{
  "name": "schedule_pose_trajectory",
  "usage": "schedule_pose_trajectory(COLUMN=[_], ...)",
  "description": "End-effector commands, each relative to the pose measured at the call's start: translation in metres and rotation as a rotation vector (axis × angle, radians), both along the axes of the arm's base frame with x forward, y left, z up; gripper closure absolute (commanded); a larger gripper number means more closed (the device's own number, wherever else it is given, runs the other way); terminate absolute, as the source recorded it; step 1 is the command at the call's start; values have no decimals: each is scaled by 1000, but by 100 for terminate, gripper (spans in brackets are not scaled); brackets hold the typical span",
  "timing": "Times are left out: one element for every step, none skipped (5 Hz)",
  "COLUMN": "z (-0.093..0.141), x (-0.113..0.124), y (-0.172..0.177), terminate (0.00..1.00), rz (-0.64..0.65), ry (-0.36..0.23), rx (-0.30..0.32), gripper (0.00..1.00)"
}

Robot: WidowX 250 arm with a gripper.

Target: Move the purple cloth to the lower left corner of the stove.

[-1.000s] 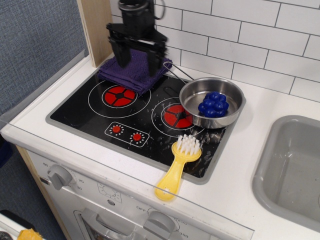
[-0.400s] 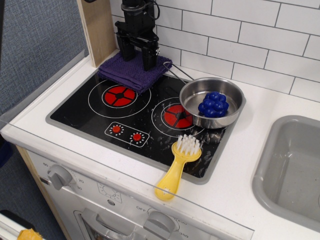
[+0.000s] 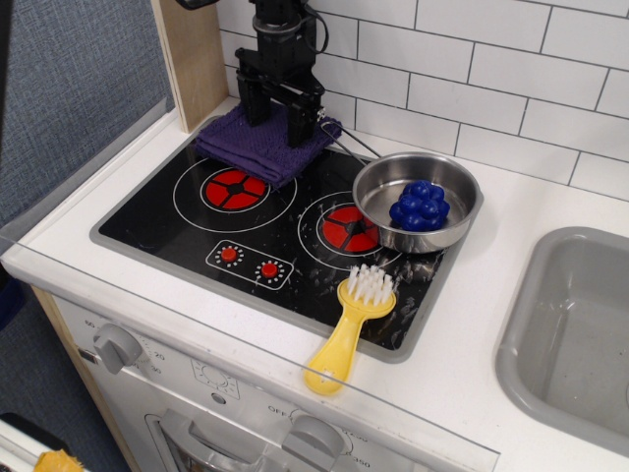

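The purple cloth (image 3: 257, 148) lies folded at the stove's far left corner, overlapping the top of the left burner ring. The stove (image 3: 187, 224) is a glossy black cooktop with a grey rim, two red burners and two red knobs. My black gripper (image 3: 279, 126) hangs straight down over the back of the cloth. Its two fingers are spread apart, with the tips at or just above the cloth's top surface. The fingers hold nothing.
A steel pan (image 3: 418, 200) holding a blue bumpy ball (image 3: 419, 205) sits on the right burner, its handle reaching toward the cloth. A yellow brush (image 3: 348, 327) lies at the stove's front edge. A grey sink (image 3: 570, 334) is at right. A wooden post (image 3: 192, 59) stands behind left.
The gripper has moved right and slightly toward the camera, and now stands over the cloth's rear part. The cloth has moved slightly right.
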State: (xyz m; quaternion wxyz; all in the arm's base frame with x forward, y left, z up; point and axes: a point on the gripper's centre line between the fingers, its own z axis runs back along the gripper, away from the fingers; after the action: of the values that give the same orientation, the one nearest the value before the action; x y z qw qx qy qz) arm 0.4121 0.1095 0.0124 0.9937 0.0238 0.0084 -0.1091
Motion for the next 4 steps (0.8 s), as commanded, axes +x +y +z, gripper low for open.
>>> schedule_pose_trajectory(z=[-9,0,1,2], x=[-66,-101,-144,-160], y=[-4,3,8,4], terminate=[0,0,0,0], rz=[96,120,136,146], ry=[56,55,88,101], rx=[-30,-19,-5,1], gripper=[0,0,0,0])
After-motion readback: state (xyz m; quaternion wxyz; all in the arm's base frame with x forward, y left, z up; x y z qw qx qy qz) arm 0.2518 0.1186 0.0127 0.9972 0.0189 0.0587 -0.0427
